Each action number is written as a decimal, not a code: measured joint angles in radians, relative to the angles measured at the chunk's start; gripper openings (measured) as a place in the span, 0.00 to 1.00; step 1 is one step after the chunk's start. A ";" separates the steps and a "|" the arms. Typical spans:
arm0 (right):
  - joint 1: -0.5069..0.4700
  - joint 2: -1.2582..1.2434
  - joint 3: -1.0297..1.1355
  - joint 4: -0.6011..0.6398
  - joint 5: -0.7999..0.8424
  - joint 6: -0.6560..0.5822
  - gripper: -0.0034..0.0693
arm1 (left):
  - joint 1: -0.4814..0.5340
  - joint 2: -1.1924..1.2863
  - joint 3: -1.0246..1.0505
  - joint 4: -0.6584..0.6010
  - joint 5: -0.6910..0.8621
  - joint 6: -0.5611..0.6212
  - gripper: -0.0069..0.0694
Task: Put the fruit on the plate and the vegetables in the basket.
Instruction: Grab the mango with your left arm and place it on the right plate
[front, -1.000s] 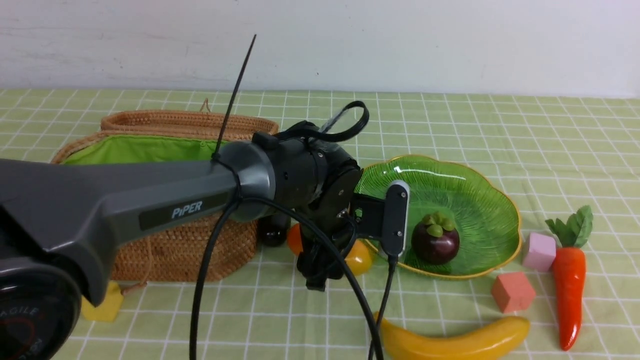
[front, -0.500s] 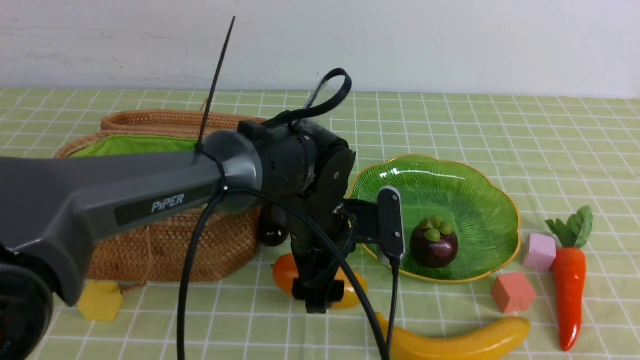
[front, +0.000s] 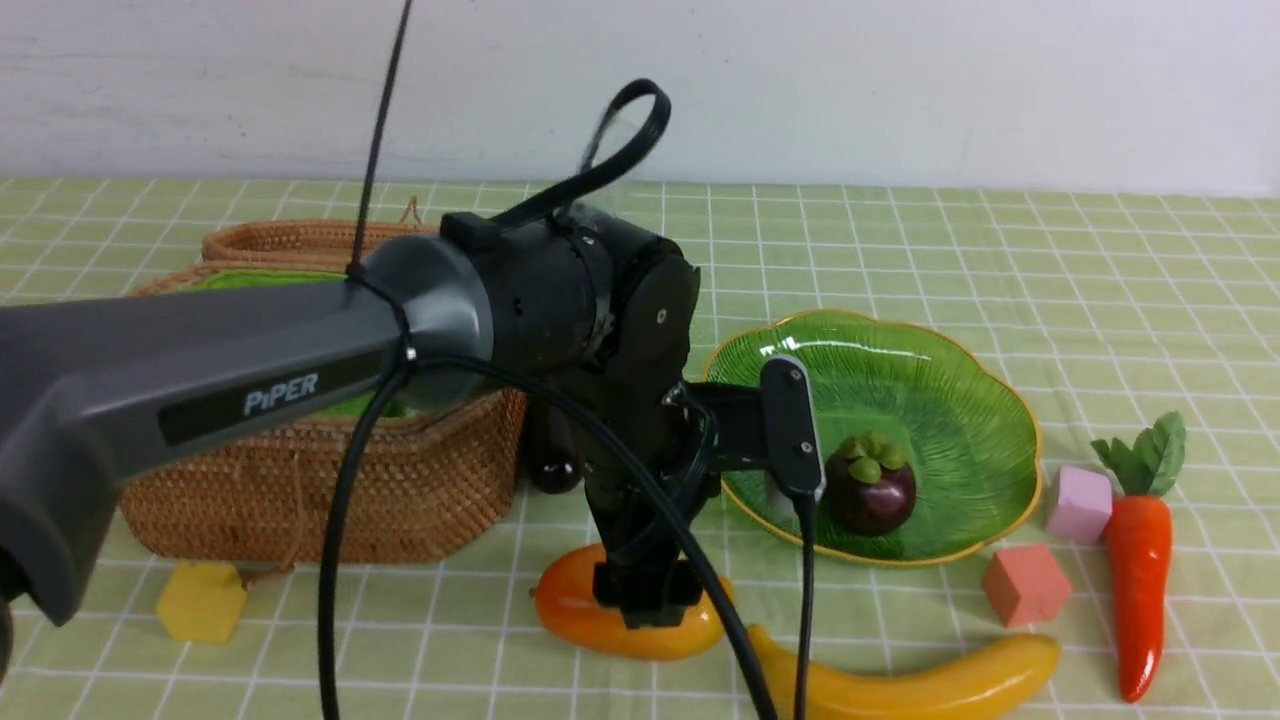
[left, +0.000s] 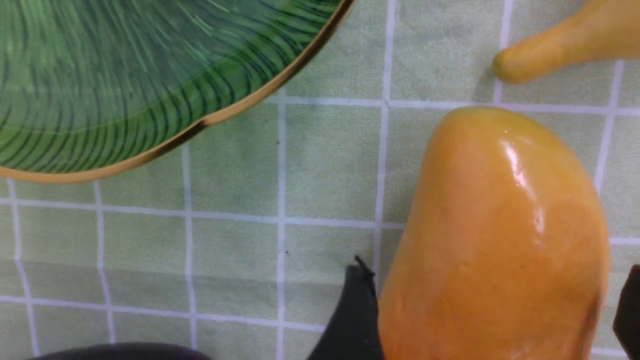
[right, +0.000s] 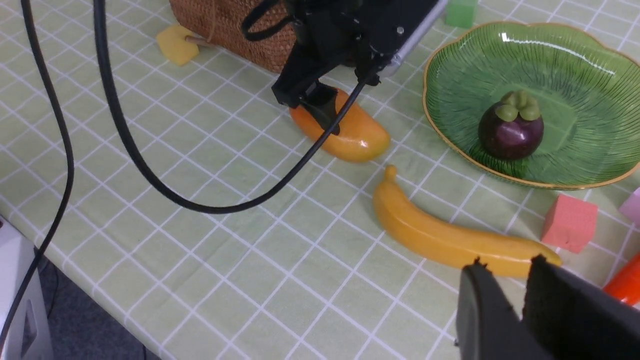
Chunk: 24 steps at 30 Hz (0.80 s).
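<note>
Left end effector (front: 645, 603) open above mango (front: 572, 615), glossy orange-yellow, oblong

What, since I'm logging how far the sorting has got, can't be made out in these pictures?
Brown woven wicker basket: front view, the left arm covers its lined inside; contents unknown.
Glossy dark purple eggplant: front view, only one end shows behind that arm.
Left gripper above the orange-yellow oblong mango: left wrist view's edge cuts off the jaws.
</note>
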 joint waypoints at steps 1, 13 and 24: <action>0.000 0.000 0.000 0.000 0.000 -0.004 0.24 | 0.000 -0.002 0.000 -0.008 0.005 0.001 0.91; 0.000 0.000 0.000 0.000 0.000 -0.015 0.24 | 0.000 0.014 0.077 -0.130 -0.079 0.128 0.91; 0.000 0.000 0.000 0.000 0.002 -0.016 0.22 | 0.000 0.094 0.093 -0.066 -0.147 0.085 0.83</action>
